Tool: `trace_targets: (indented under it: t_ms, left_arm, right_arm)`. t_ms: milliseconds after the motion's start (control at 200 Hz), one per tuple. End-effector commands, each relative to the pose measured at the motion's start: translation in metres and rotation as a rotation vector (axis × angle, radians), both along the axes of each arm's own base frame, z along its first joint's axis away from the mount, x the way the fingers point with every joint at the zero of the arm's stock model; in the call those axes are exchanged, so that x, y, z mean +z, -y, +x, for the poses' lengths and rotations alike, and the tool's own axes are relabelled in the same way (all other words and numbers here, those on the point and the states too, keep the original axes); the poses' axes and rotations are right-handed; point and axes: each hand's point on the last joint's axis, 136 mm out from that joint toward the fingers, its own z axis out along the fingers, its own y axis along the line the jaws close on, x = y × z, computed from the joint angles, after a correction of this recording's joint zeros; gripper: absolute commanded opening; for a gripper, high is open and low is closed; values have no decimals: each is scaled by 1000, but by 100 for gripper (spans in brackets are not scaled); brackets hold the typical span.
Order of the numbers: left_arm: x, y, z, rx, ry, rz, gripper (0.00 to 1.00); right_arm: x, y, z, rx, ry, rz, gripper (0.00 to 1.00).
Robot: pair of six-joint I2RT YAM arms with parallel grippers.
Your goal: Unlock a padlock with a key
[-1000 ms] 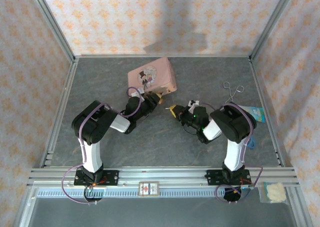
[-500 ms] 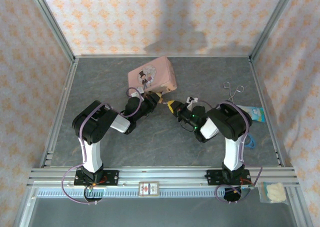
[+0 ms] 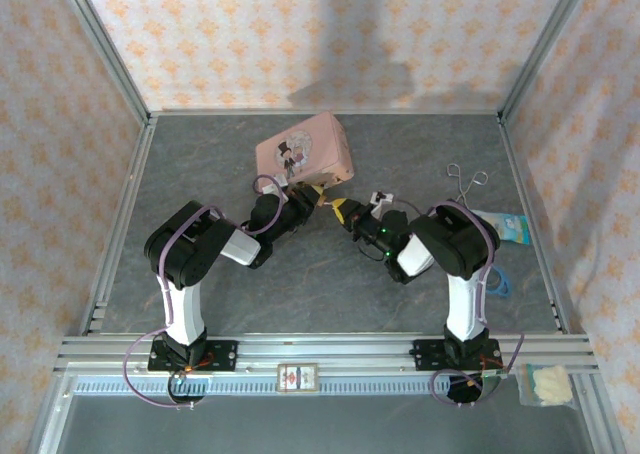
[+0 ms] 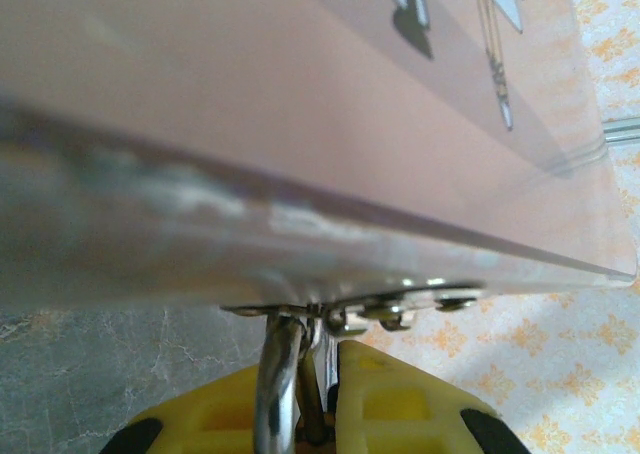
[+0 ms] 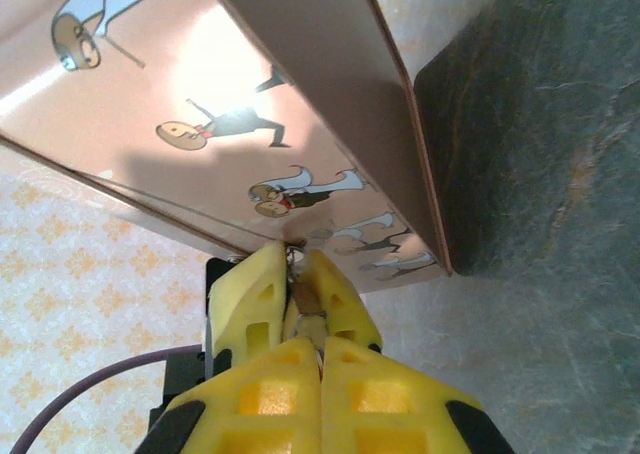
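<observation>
Now the right gripper (image 3: 343,210) (pinched shut on the key (image 5: 312,326)) had swung across to the left gripper (image 3: 318,196), clamped on the padlock (image 5: 302,298) beside the pink tin (image 3: 300,152), so insertion looked close.

From the left wrist, the pink tin (image 4: 300,124) looms close and blurred across most of the picture, its lower edge slanting down to the right; scraps of dark and silvery drawing show on it at the upper right; a small cluster of shiny metal fittings (image 4: 400,312) sits under that edge; the left gripper (image 4: 318,414) comes up from the bottom, yellow fingers (image 4: 400,404) pinched on the padlock (image 4: 272,374), its silvery curved shackle reaching up to the tin's edge; grey marbled table (image 4: 120,354) lies lower left, orange-patterned wall (image 4: 560,374) lower right
</observation>
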Motion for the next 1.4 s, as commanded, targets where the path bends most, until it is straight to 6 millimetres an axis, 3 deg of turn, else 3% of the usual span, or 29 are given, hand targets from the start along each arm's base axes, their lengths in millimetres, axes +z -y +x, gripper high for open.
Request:
trace_targets:
  t_ms: [0,195,525,871,901,1136,1396]
  left_arm:
    - [-22,13,-13,-39,-139,-61,0]
    - [-18,13,-13,-20,-141,-76,0]
    - [-17,9,-13,6,-144,-80,0]
    - [-20,9,-14,11,-156,-73,0]
    - [-7,10,-14,7,-129,-87,0]
    - [-7,12,-14,7,-131,-90,0]
    - [-6,10,-15,13,-128,-89,0]
  right_arm:
    - [16,-7,5,-8,62,28,0]
    - [17,-6,6,-28,64,16,0]
    - [10,19,-2,-121,34,-33,0]
    - [12,9,4,-106,47,-28,0]
    - [12,8,4,-104,46,-28,0]
    - [15,5,4,-95,55,-32,0]
    - [7,12,-1,-116,31,-40,0]
